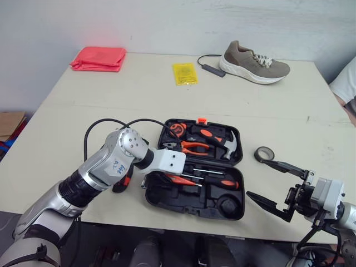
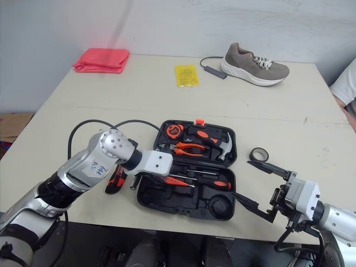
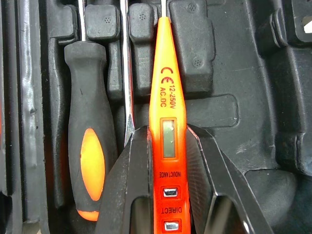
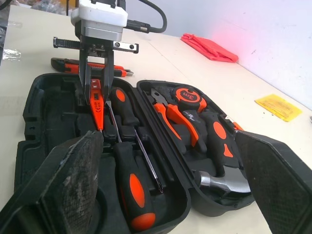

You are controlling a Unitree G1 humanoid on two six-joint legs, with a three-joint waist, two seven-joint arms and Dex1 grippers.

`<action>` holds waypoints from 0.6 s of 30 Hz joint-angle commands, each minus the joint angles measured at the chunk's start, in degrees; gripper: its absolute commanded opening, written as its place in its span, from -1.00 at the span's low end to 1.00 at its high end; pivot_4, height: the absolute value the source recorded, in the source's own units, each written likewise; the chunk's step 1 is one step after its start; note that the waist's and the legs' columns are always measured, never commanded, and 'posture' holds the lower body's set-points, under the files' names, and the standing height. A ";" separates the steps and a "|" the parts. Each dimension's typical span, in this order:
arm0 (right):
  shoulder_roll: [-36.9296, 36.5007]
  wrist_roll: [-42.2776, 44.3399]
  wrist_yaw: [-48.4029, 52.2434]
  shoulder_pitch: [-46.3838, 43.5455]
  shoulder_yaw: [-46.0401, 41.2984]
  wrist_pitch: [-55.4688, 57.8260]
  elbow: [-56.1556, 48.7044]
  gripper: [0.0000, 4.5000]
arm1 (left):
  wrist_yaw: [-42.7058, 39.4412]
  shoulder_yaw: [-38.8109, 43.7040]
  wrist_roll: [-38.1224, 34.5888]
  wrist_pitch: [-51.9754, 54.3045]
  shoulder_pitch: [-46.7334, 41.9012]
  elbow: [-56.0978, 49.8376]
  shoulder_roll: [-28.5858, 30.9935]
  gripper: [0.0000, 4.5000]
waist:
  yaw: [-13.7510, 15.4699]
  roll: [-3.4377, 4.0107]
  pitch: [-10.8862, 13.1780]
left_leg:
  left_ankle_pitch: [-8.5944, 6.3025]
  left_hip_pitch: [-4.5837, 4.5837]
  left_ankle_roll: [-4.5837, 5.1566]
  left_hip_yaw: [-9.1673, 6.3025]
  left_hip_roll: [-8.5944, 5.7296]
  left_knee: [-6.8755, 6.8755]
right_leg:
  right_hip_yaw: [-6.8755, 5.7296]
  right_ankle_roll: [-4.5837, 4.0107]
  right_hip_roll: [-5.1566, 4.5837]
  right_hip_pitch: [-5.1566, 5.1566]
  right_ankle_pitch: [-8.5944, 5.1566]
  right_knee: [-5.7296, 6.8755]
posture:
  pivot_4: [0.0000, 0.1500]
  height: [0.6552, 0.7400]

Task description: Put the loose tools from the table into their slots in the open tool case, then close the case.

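Observation:
The black tool case [image 1: 167,197] lies open in the middle of the table, with a hammer [image 1: 225,142], pliers [image 1: 194,147] and a tape measure [image 1: 178,129] in its far half. My left gripper [image 3: 168,129] is shut on an orange voltage tester pen [image 3: 167,112], held low over the near half beside a seated black-and-orange screwdriver [image 3: 87,146]. An orange-and-black utility knife [image 2: 115,181] lies on the table left of the case, under my left arm. A black tape roll [image 1: 263,153] sits right of the case. My right gripper [image 1: 256,177] is open just near of the roll, holding nothing.
Along the far side of the table are a tan shoe [image 1: 253,62], a dark cable with an adaptor [image 1: 210,68], a yellow packet [image 1: 184,73] and a folded red cloth [image 1: 99,58]. A person's white sleeve [image 1: 347,80] shows at the right edge.

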 commanded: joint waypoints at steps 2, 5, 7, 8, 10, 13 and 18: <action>-0.29 0.71 0.91 0.60 -1.44 -1.30 -0.42 1.00 | -0.05 -1.92 1.70 -0.30 0.49 0.27 -0.17 -0.88 | 0.00 0.00 0.00 | 0.00 0.01 0.00 0.00 0.00 0.00 | 0.00 0.00 0.00 0.01 0.00 0.01 | 1.00 1.00; -0.10 0.70 1.27 0.65 -1.49 -1.62 -0.04 1.00 | -0.26 -1.52 0.99 -0.50 0.47 -0.23 -0.55 -0.88 | 0.01 0.00 0.00 | 0.00 0.02 0.00 0.00 0.00 0.00 | 0.00 0.00 0.00 0.02 0.00 0.01 | 1.00 1.00; -0.02 0.67 1.30 0.58 -1.42 -1.64 -0.05 1.00 | -0.66 -1.15 0.30 -0.04 0.42 -0.93 -0.66 -0.88 | 0.05 0.00 0.00 | 0.00 0.02 0.00 0.00 0.00 0.00 | 0.00 0.00 -0.01 0.02 0.00 0.01 | 1.00 1.00; 0.00 0.64 1.20 0.53 -1.36 -1.53 -0.17 1.00 | -0.56 -0.98 0.30 -0.15 0.42 -1.08 -0.67 -0.88 | 0.05 0.00 0.00 | 0.00 0.02 0.00 0.00 0.00 0.01 | 0.00 0.00 -0.01 0.02 0.00 0.01 | 1.00 1.00; -0.13 0.55 0.55 0.22 -1.07 -0.79 -1.01 1.00 | -1.02 -1.00 0.30 -0.43 0.42 -1.20 -0.26 -0.88 | 0.04 0.00 0.00 | 0.00 0.01 0.00 0.00 -0.01 0.01 | 0.00 0.00 -0.01 0.02 0.00 0.01 | 1.00 1.00; -0.57 0.47 -0.91 -0.45 -0.57 0.95 -2.86 1.00 | -1.21 -1.01 0.19 -0.81 0.83 -1.03 -0.10 -0.65 | -0.04 0.00 0.00 | 0.00 0.01 0.00 0.00 0.00 0.00 | 0.00 0.00 0.00 0.02 0.00 0.01 | 1.00 1.00; -1.43 1.02 -3.20 -1.51 -0.46 4.45 -5.88 1.00 | -0.23 -0.60 0.64 -1.50 1.15 -0.82 -0.62 0.13 | -0.10 -0.01 0.01 | 0.00 0.00 0.00 0.01 0.01 0.00 | 0.01 0.00 0.01 -0.01 0.00 0.01 | 1.00 1.00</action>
